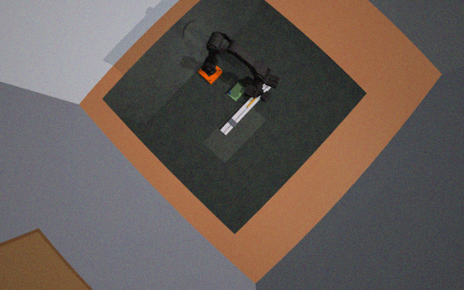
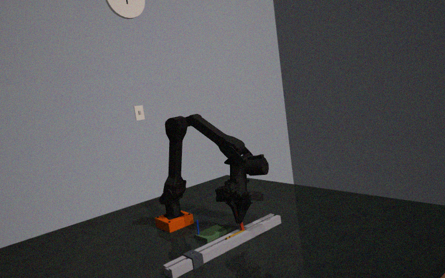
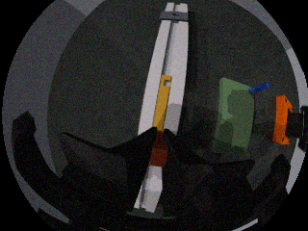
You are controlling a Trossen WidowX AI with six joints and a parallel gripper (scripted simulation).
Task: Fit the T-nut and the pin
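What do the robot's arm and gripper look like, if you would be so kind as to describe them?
The arm is matte black, with slim links between chunky, rounded joints. The gripper is black too, with broad fingers tapering to narrow tips. I can make out no markings in this dim light.

Has the rail (image 1: 240,115) (image 2: 221,251) (image 3: 150,103) slanting from lower centre toward right of centre in the exterior view, with the bracket (image 1: 234,124) (image 2: 197,260) (image 3: 166,16) across it near the lower-left end and the T-nut (image 1: 252,103) (image 2: 234,235) (image 3: 161,103) along its slot, farther up and right, apart from the bracket. Has the tray (image 1: 237,93) (image 2: 211,234) (image 3: 231,115) just behind, the pin (image 1: 229,93) (image 2: 198,227) (image 3: 259,88) upright at its left end, and the arm's base (image 1: 211,80) (image 2: 171,225) (image 3: 280,127) farther left.
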